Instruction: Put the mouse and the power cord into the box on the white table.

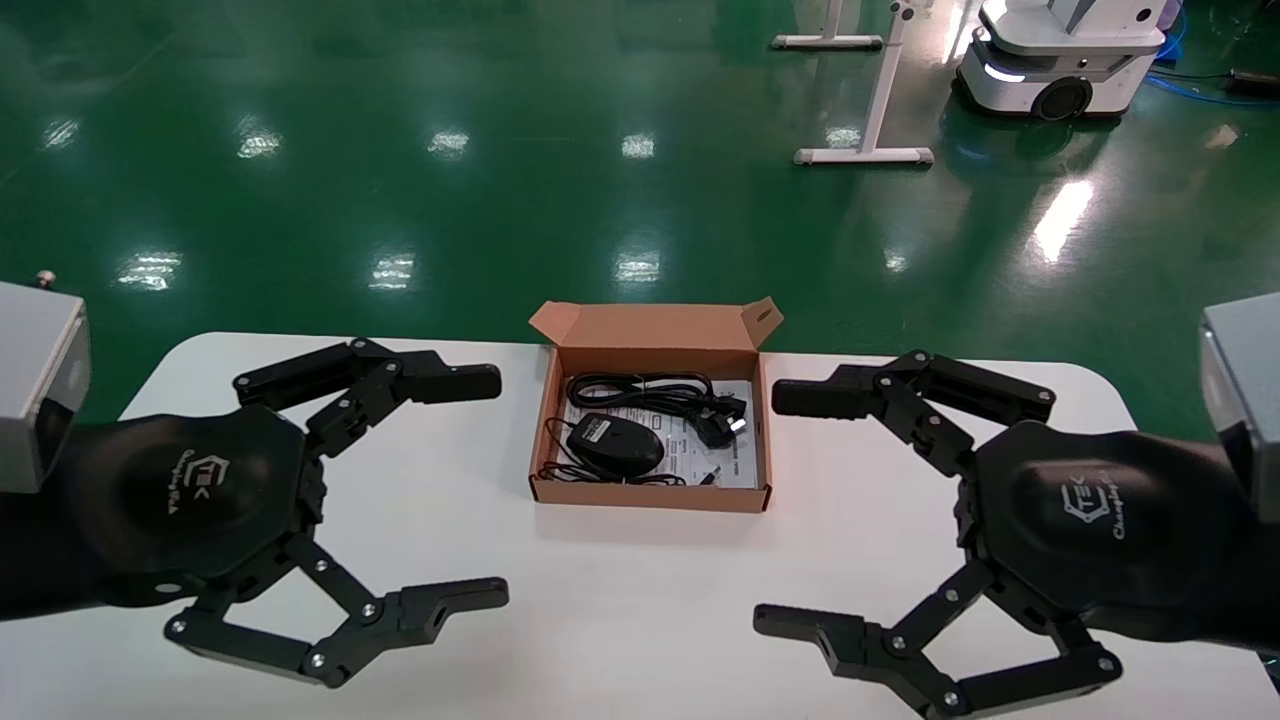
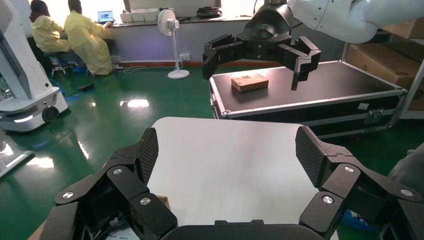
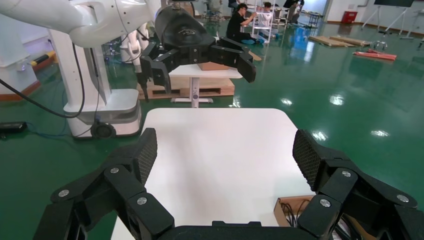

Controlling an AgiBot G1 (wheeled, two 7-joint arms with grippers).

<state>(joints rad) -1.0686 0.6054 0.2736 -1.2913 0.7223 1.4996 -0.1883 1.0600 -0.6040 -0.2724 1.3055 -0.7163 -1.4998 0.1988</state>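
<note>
In the head view, the box [image 1: 655,410] sits at the middle of the white table [image 1: 620,600], near its far edge, with its flap lid standing up at the back. Inside it, the mouse [image 1: 615,443] lies toward the front left on the white printed sheet, and the power cord [image 1: 660,393] is coiled along the back, its plug toward the right wall. The left gripper [image 1: 480,488] hovers over the table left of the box, its fingers spread wide and holding nothing. The right gripper [image 1: 790,510] mirrors it to the right of the box, equally spread and empty.

In the left wrist view, the left gripper [image 2: 227,150] frames the bare tabletop [image 2: 225,165] between its spread fingers, and the right gripper [image 2: 257,62] shows beyond the table, splayed wide.

In the right wrist view, the right gripper [image 3: 225,150] stands spread over the table [image 3: 220,155]; a corner of the box [image 3: 287,207] with cable inside peeks in beside one finger. The left gripper [image 3: 197,67] faces it from across, also spread.
</note>
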